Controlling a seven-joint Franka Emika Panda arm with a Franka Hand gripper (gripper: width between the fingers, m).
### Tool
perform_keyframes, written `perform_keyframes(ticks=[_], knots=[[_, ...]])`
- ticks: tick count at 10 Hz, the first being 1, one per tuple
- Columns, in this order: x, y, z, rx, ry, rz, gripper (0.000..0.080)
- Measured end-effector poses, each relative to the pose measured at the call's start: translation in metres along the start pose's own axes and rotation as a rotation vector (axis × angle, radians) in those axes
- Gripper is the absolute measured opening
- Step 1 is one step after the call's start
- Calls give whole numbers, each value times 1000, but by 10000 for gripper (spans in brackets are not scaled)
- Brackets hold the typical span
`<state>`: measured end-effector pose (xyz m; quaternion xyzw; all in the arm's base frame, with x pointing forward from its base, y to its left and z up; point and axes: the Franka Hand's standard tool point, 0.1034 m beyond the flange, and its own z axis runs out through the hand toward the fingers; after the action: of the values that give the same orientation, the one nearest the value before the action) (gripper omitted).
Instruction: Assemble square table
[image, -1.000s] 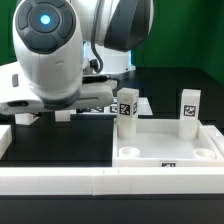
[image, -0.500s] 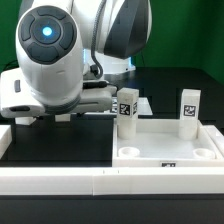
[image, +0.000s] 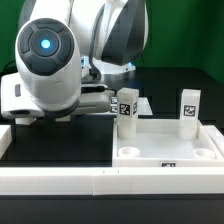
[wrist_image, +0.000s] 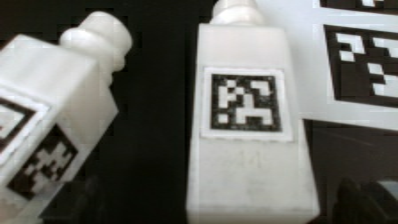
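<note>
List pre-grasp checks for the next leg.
1. Standing legs upright in the top: ok.
2. Near corner socket free: ok.
3. Straight leg centred in the wrist view, lying flat, tag up: ok.
4. Tilted leg apart from the straight leg: ok, a dark gap shows between them.
5. Gripper open: ok.
6. Fingers lined up across the straight leg: cannot tell.
</note>
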<state>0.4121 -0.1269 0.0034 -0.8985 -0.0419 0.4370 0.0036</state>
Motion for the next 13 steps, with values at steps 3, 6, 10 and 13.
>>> perform_keyframes(ticks=[3,6,10,13], knots=[[-1,-2,3,0,-7,0,649],[-2,-2,7,1,-10,-3,615],[-3,-2,7,2,-12,-10,285],[-5,-9,-22,-5,1,-19,285]])
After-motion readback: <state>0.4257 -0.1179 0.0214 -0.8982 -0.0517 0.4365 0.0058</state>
